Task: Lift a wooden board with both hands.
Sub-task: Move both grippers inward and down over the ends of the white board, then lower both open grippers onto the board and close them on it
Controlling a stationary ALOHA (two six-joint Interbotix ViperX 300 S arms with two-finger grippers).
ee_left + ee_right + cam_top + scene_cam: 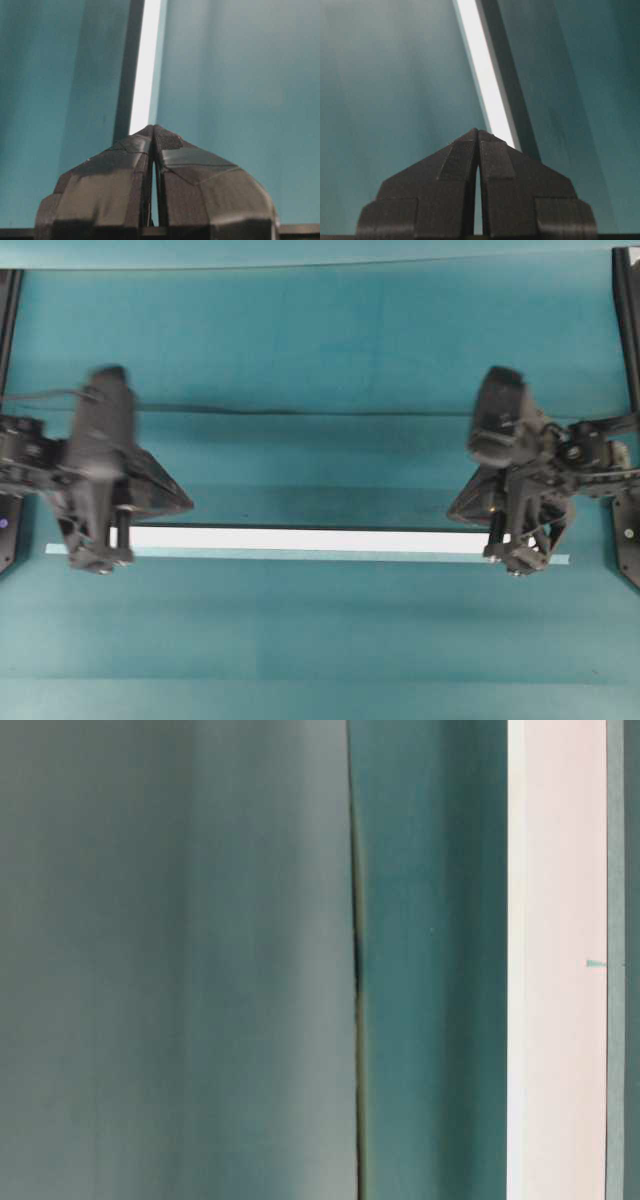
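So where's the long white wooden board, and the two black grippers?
Long white wooden board (300, 538): overhead view, middle of its top.
Left black gripper (153, 129): left wrist view, shut fingertips.
Right black gripper (478, 133): right wrist view, shut fingertips.

Table (320, 640) was covered edge to edge in a teal cloth, matte, evenly lit with no hard glare. A dark crease (300, 410) ran across the cloth toward the far side of the table. A thin pale teal tape strip (300, 556) lay flat on the cloth nearer than that crease. Black frame rails (626, 300) stood at the table's left and right edges.
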